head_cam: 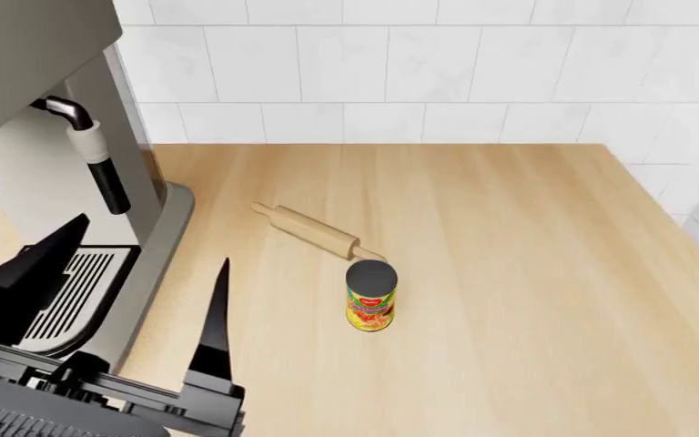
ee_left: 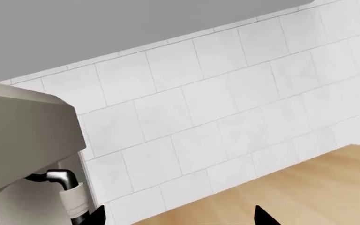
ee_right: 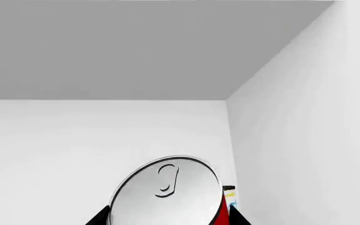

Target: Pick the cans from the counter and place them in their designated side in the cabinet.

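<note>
One can (head_cam: 371, 296) with a yellow-green fruit label and a dark top stands upright on the wood-grain counter (head_cam: 508, 237), near the middle. My left gripper (head_cam: 153, 240) hovers open to its left, beside the coffee machine, with nothing between its fingers. In the left wrist view the left gripper (ee_left: 181, 218) faces the tiled wall and bare counter (ee_left: 305, 187). The red-labelled can (ee_right: 167, 192), silver lid toward the camera, sits between the fingertips of my right gripper (ee_right: 167, 218), which is shut on it inside a white-walled cabinet (ee_right: 105, 131). The right arm is out of the head view.
A wooden rolling pin (head_cam: 313, 232) lies just behind the fruit-label can, almost touching it. A grey coffee machine (head_cam: 34, 137) with a steam wand (head_cam: 95, 155) fills the counter's left end. White tiled walls (head_cam: 447, 82) close the back and the right.
</note>
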`<state>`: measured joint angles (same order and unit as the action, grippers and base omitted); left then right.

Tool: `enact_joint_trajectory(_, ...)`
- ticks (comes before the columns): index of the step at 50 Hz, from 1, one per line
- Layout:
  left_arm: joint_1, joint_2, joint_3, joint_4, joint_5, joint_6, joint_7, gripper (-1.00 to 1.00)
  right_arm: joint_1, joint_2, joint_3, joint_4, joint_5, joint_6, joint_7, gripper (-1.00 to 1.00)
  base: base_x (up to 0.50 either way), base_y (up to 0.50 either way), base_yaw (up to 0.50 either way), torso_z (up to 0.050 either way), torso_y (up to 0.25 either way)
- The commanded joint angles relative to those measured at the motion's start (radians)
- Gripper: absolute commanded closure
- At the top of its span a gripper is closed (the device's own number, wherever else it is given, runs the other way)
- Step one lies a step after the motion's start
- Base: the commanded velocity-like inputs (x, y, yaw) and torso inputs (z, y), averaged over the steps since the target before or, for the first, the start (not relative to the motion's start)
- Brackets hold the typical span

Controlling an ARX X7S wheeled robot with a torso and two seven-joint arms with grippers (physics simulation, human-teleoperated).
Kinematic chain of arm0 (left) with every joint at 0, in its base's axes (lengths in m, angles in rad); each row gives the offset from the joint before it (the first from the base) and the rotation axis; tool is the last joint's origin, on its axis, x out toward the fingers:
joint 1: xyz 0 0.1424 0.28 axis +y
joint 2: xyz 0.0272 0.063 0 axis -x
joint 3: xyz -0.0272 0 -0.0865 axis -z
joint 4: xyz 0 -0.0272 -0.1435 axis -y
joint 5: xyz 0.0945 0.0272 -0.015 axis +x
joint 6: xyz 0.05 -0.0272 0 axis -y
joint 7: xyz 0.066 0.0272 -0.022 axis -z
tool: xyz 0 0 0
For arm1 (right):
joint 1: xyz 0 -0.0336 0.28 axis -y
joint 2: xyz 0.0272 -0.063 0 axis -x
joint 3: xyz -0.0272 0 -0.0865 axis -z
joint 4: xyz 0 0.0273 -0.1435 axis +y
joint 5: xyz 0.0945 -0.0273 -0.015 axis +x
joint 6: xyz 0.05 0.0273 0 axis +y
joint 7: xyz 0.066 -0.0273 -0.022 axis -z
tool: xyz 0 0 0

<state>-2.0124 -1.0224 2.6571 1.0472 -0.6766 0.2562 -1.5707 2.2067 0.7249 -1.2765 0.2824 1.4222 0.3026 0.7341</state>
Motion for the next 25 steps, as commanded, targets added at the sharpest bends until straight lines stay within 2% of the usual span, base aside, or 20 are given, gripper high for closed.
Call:
enact_joint_trajectory(1,0.014,0.013,-0.028,0.0,-0.022,-0.02,0.0,-1.0,-0.052,-0.163,0.048,0.397,0.096,0.094,-0.134,1.0,0.0,0.0,0.0,0.0,0.0)
enact_joint_trajectory(10,0.025,0.016,-0.045,0.0,-0.031,-0.031,0.0,-1.0,-0.091,-0.236,0.036,0.598,0.145,0.189,-0.151,1.0,0.02,0.0,0.01,0.002,0.0)
enact_joint_trajectory(25,-0.016,0.027,-0.017,0.0,-0.04,-0.017,0.0,-1.0,-0.124,-0.254,-0.012,0.662,0.142,0.304,-0.111,1.0,0.02,0.0,0.01,0.003,0.0)
